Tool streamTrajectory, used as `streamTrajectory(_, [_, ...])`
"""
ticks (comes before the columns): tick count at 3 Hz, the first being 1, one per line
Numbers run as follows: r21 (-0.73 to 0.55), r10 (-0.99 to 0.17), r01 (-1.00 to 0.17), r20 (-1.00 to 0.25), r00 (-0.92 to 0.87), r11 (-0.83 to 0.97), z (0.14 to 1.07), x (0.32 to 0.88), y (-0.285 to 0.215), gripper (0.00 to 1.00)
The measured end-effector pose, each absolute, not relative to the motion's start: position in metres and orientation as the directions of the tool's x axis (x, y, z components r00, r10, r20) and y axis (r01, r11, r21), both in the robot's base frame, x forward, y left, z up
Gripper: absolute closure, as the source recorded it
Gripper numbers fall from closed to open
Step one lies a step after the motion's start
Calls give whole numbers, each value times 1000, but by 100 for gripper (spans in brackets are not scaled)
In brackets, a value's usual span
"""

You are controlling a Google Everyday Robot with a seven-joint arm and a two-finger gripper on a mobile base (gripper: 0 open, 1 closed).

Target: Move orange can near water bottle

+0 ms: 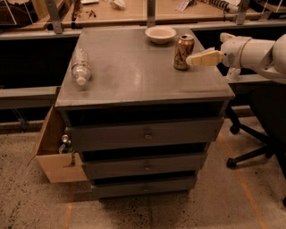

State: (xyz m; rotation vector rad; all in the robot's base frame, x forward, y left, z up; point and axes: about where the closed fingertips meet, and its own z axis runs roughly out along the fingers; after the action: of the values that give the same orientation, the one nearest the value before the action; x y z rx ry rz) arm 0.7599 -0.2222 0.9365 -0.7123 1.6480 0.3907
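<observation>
The orange can (183, 52) stands upright on the grey cabinet top (134, 67), toward its back right, just in front of a white bowl. The water bottle (80, 65) lies on its side at the far left of the top, its white cap pointing to the front. My gripper (193, 59) comes in from the right on a white arm. Its pale fingers (204, 58) point left, with the tips right beside the can's right side. Nothing is in the gripper.
A white bowl (161, 34) sits at the back of the top. A cardboard box (53, 147) with small dark bottles hangs at the cabinet's left side. A wooden bench (134, 11) runs behind. A chair base (250, 156) stands at the right.
</observation>
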Motion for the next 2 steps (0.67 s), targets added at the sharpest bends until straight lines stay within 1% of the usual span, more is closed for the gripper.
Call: streamTrajectory(2, [-60,-130,-674,-990,-53,736,915,793,-180,0])
